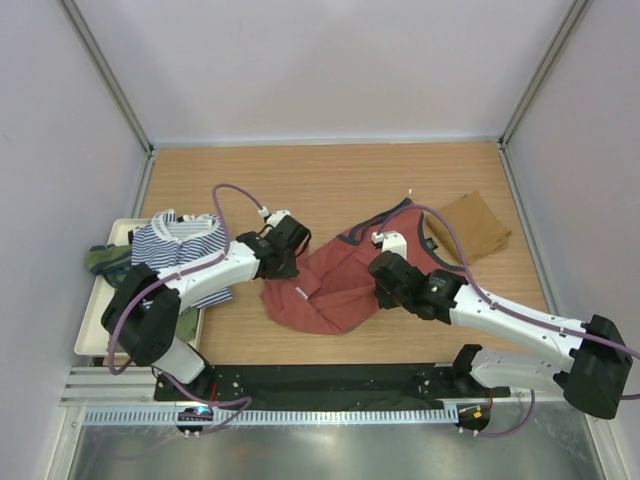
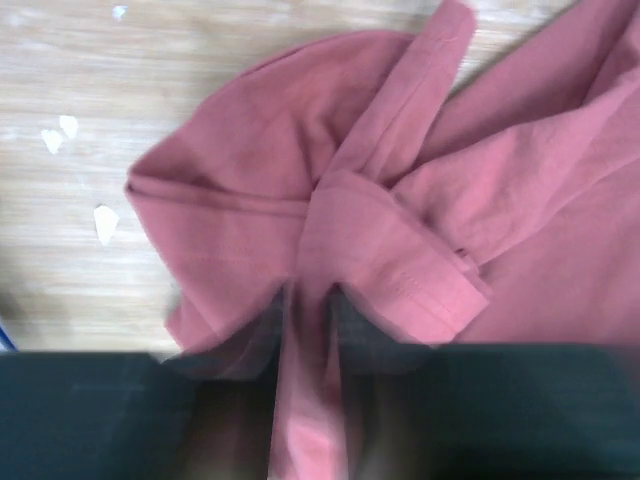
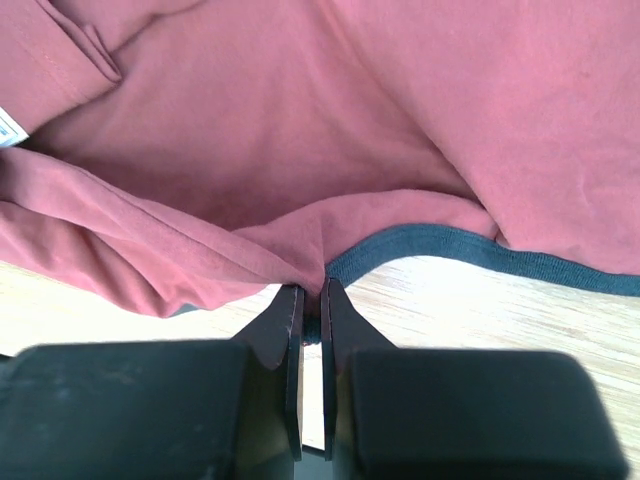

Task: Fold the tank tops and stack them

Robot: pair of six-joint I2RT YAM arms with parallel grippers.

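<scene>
Flattening the crumpled rust-red cloth tank top (image 1: 335, 285): right gripper (image 3: 312, 295) is pinching its edge, fingers nearly touching; left gripper (image 2: 308, 335) is straddling a fold, grip unclear; next probably needs pulling outward.

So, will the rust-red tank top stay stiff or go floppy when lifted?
Probably floppy: the rust-red tank top lies in soft, crumpled folds, so it should sag. Likely light, since a thin pinch in the right gripper gathers it. Its loose strap may dangle.

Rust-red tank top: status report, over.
Left gripper pinching a fold, right gripper shut on the navy-trimmed edge. Rust-red tank top bunched, unfolded. Tan top folded beside it.
</scene>
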